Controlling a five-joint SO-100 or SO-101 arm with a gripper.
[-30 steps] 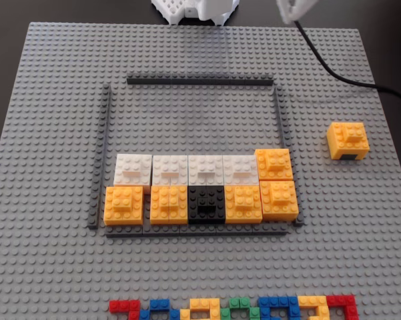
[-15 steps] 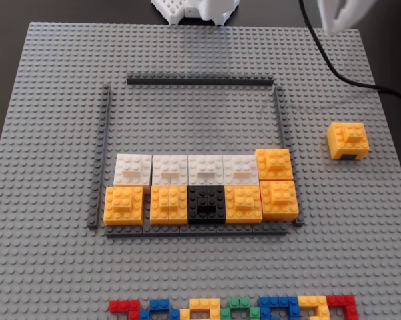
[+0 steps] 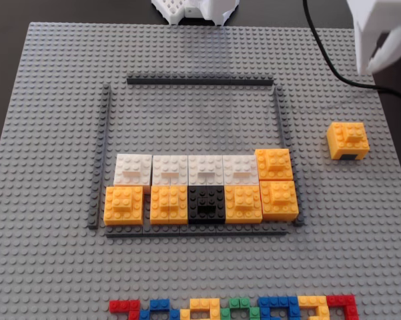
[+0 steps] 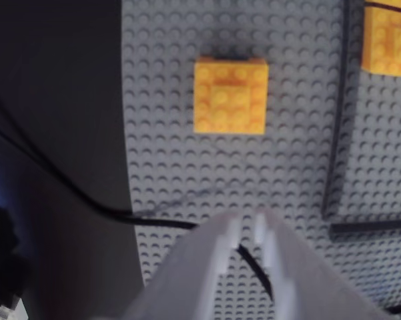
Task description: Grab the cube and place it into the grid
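Observation:
The orange-yellow cube (image 3: 347, 141) stands alone on the grey baseplate, right of the grid (image 3: 200, 81); the wrist view shows the cube (image 4: 230, 95) from above, ahead of the jaws. The grid is a frame of thin dark strips, and two strips show in the wrist view. Inside it sit white, orange and black cubes along its near side. My white gripper (image 3: 372, 65) hovers at the top right, above and behind the cube and clear of it. In the wrist view the gripper (image 4: 248, 223) is narrowly open with nothing between its fingers.
A black cable (image 3: 333, 67) runs across the baseplate's far right corner and passes under the jaws as the cable (image 4: 153, 220) in the wrist view. A row of multicoloured bricks (image 3: 233, 308) lies at the near edge. The arm's white base (image 3: 193, 10) stands at the back.
In the fixed view the gripper has moved right and down, closer to the lone orange cube. Nothing on the baseplate has moved.

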